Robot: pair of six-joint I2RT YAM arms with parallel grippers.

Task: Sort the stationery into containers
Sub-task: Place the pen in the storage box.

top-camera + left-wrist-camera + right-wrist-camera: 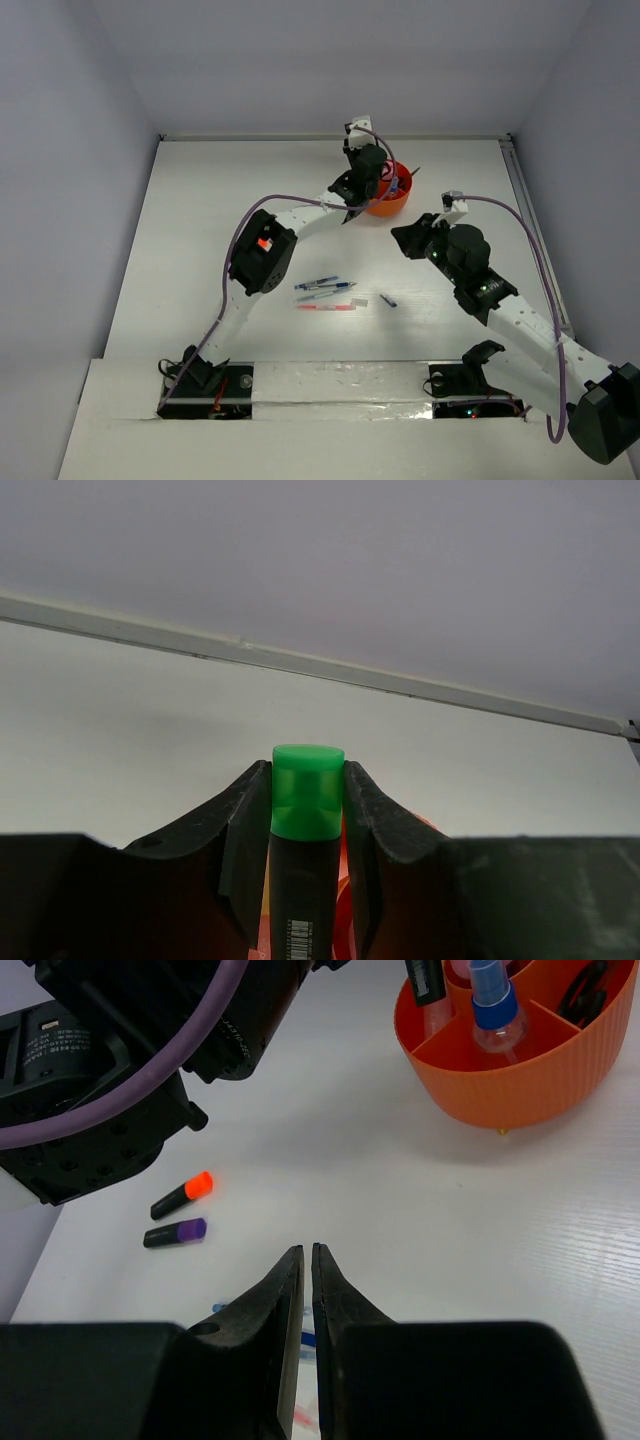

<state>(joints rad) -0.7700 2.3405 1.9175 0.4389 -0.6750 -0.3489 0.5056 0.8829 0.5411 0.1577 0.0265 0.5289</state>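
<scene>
White table [200, 250], grey walls. Nearest, 3 pens [325, 290] lie mid-table. Beyond them the right gripper [309, 1260] hovers, its fingers nearly together on nothing visible. Only its camera shows the orange highlighter [185, 1193] and purple highlighter [175, 1232] beside the left arm. Farthest, the left gripper [307, 770] is over the orange tub [395, 205]. Its own camera alone shows it clamping a green highlighter [307, 800].

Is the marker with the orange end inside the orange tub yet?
No, the stubby black highlighter with the orange end lies on the white table, outside the round orange plastic tub.
</scene>
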